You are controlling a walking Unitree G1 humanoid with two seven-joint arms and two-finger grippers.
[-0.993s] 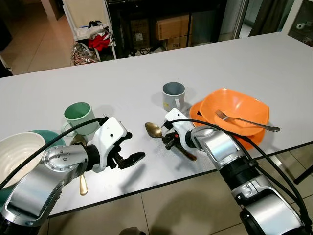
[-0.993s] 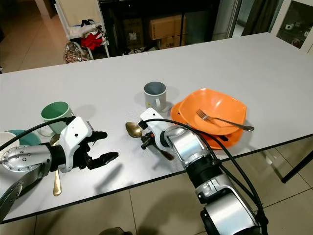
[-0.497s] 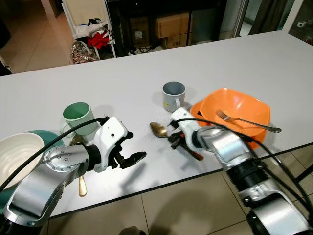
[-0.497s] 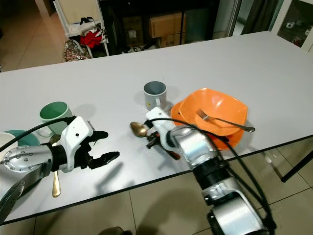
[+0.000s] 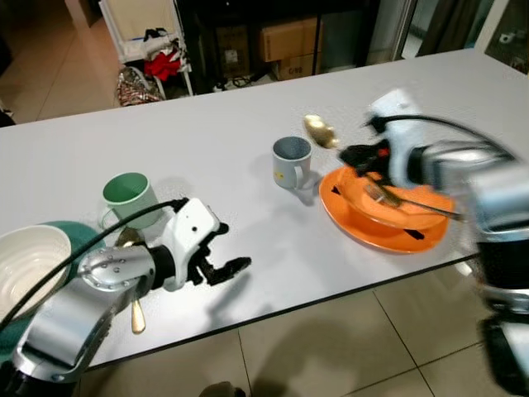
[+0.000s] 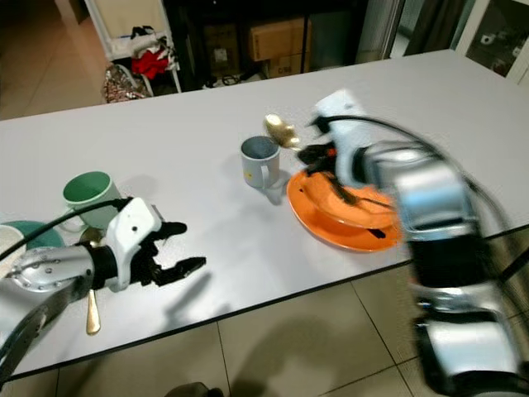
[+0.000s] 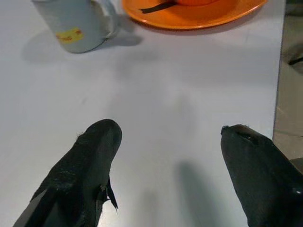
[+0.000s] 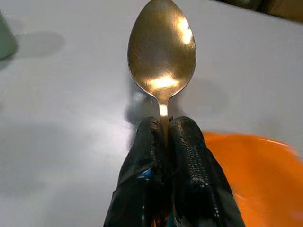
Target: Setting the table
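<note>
right claw (image 8: 163, 130): raised over the white surface (image 5: 231, 157), fingers pinched tight on the gold metal spoon (image 8: 162, 52), bowl sticking out past the tips
orange bowl (image 5: 397, 194): just below it
left claw (image 7: 165, 142): low, spread wide, nothing in it

Black fingers (image 8: 189, 156) pinch a gold spoon (image 8: 162, 49) above the orange bowl (image 8: 255, 184).

Gold spoon (image 8: 162, 56), orange bowl (image 5: 397, 194), grey mug (image 5: 291, 160), green mug (image 5: 126, 197).
</note>
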